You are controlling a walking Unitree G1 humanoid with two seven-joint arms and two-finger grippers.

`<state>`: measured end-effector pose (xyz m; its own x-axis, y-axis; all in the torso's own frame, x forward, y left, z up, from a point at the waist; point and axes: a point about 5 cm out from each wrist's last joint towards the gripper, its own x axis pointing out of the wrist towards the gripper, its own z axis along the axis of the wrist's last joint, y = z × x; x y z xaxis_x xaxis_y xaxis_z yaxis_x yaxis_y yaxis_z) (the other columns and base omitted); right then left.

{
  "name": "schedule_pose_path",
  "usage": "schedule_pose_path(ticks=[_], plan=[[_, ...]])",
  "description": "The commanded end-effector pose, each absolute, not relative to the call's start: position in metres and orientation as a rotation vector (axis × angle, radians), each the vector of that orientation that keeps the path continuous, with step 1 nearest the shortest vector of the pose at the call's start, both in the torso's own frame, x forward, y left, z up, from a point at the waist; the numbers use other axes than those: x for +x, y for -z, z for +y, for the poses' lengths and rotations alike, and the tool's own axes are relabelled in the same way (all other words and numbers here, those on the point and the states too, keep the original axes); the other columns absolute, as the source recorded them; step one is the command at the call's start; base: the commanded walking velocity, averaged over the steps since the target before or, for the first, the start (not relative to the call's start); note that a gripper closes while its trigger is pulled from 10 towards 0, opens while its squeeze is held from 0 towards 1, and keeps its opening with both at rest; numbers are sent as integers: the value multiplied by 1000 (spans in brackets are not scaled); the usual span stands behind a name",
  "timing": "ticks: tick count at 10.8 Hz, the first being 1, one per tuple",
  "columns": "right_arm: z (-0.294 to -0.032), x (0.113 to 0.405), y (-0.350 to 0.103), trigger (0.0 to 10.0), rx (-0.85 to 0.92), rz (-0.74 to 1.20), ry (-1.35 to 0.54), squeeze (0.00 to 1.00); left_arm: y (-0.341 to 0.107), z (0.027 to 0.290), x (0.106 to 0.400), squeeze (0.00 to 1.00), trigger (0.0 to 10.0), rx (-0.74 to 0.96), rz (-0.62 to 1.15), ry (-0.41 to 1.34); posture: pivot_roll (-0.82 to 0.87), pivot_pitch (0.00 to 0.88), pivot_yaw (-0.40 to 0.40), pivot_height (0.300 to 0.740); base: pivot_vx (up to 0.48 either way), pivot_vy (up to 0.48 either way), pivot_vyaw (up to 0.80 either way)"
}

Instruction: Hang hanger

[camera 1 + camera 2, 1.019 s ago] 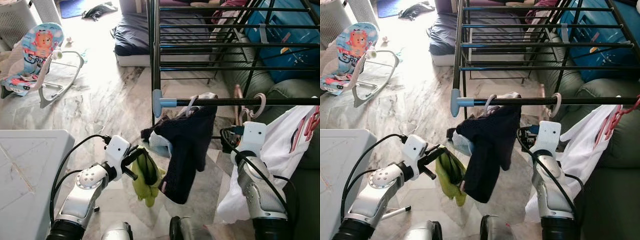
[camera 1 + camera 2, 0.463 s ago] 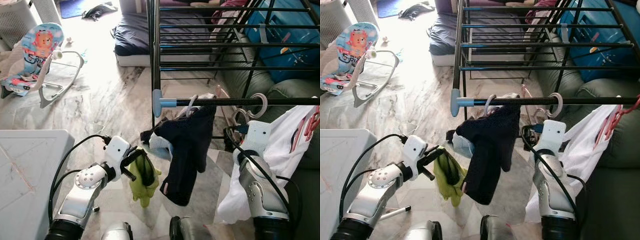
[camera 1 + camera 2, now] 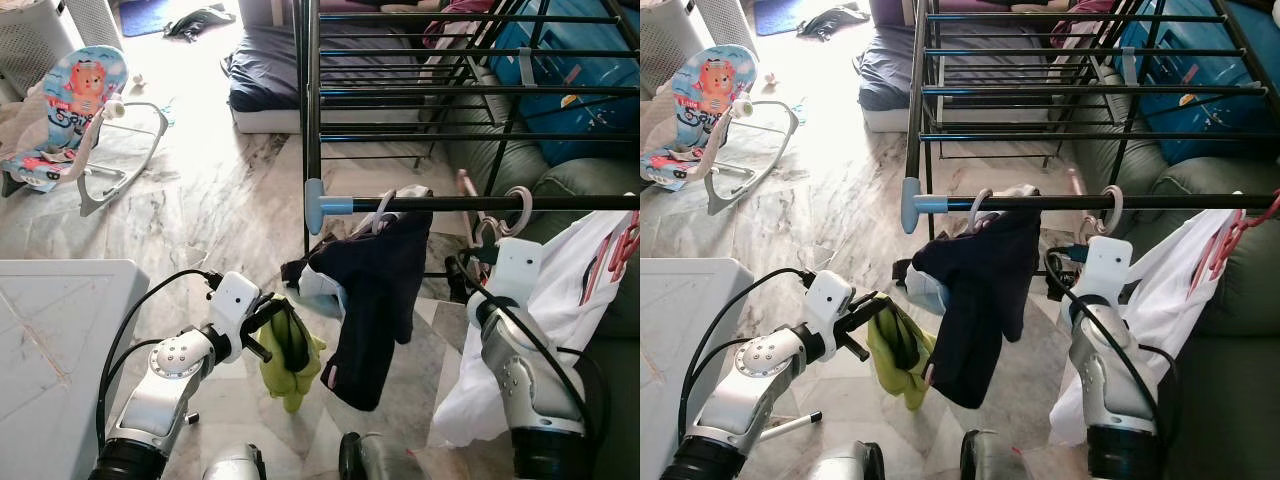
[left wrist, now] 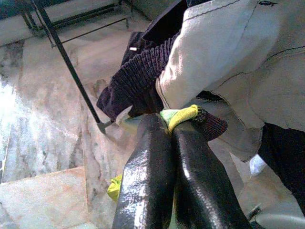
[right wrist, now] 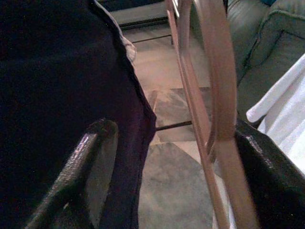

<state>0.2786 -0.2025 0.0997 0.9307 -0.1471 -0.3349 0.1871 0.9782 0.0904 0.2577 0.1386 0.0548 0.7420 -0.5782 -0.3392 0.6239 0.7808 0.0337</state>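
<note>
While a baby bouncer sits on the marble floor far off to my left and a white table fills the near left corner, my left gripper is held low in front of me with its two black fingers pressed together on a yellow-green cloth, which dangles below them. Just right of that cloth, a dark navy garment hangs from the front rail of the black drying rack, near the rail's blue end cap. Further right along the same rail, a pale hanger has its hook looped over the bar, and its thin pinkish frame drops down toward my right arm. My right gripper is raised just beneath the rail, fingers spread apart, with the hanger's frame passing between them close to one finger; whether it touches that finger I cannot tell. A white garment hangs at my far right, over a dark green sofa.
</note>
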Motion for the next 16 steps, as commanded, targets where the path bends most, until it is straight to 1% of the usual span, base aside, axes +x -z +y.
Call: schedule_pose_path(ticks=[1, 2, 12, 16], plan=[[-206, 280, -106, 4392, 115, 321, 172, 0, -58, 139, 260, 0, 10000, 170, 317, 674, -80, 113, 8, 740, 0, 0, 0], [-208, 280, -106, 0, 118, 324, 176, 0, -57, 139, 260, 0, 10000, 171, 319, 672, -80, 113, 8, 740, 0, 0, 0], [-206, 273, -97, 0, 145, 378, 186, 0, -56, 142, 259, 0, 10000, 185, 335, 670, -78, 116, 12, 740, 0, 0, 0], [-205, 271, -92, 0, 162, 417, 164, 0, -54, 143, 259, 0, 10000, 186, 336, 659, -81, 99, 7, 740, 0, 0, 0]])
